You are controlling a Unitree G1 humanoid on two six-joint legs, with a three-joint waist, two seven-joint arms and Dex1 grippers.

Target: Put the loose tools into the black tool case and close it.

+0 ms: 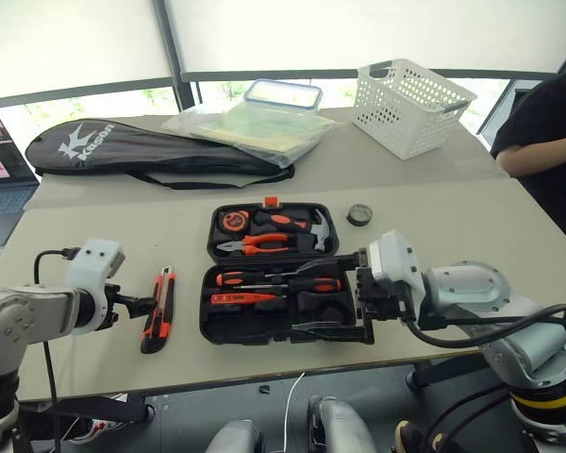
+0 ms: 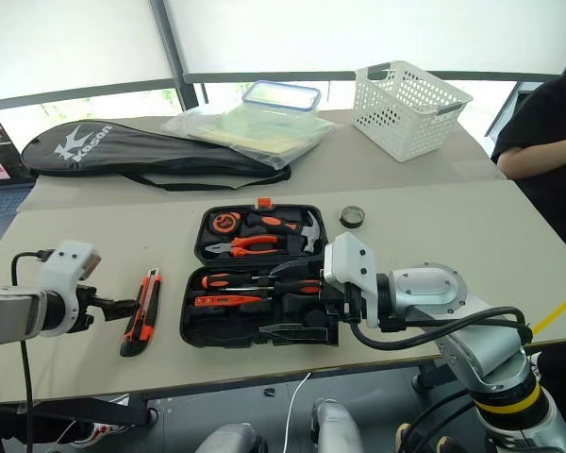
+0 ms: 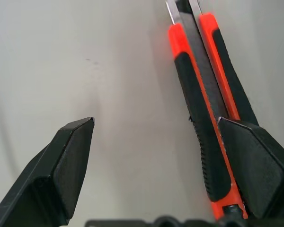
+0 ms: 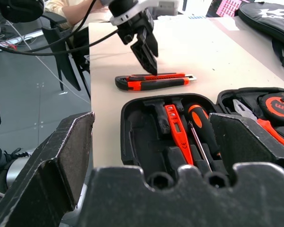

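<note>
The black tool case (image 1: 228,330) lies open mid-table, near the front edge. Two orange-and-black screwdrivers (image 1: 307,283) and a slim orange tester screwdriver (image 1: 245,298) rest in its near half. Left of the case, the orange-and-black utility knife (image 1: 158,309) lies loose on the table. My left gripper (image 1: 137,304) is open just beside the knife's handle (image 3: 203,142), and one finger (image 3: 255,165) overlaps the knife. The small black tape roll (image 1: 359,214) sits on the table beyond the case's right corner. My right gripper (image 1: 335,297) hovers open and empty over the case's right end.
Pliers (image 1: 255,244), a hammer and a tape measure fill the case's far half. Along the back lie a black racket bag (image 1: 151,151), a plastic bag with a lidded box (image 1: 264,118) and a white basket (image 1: 410,104). A person's arm (image 1: 538,156) rests at the right edge.
</note>
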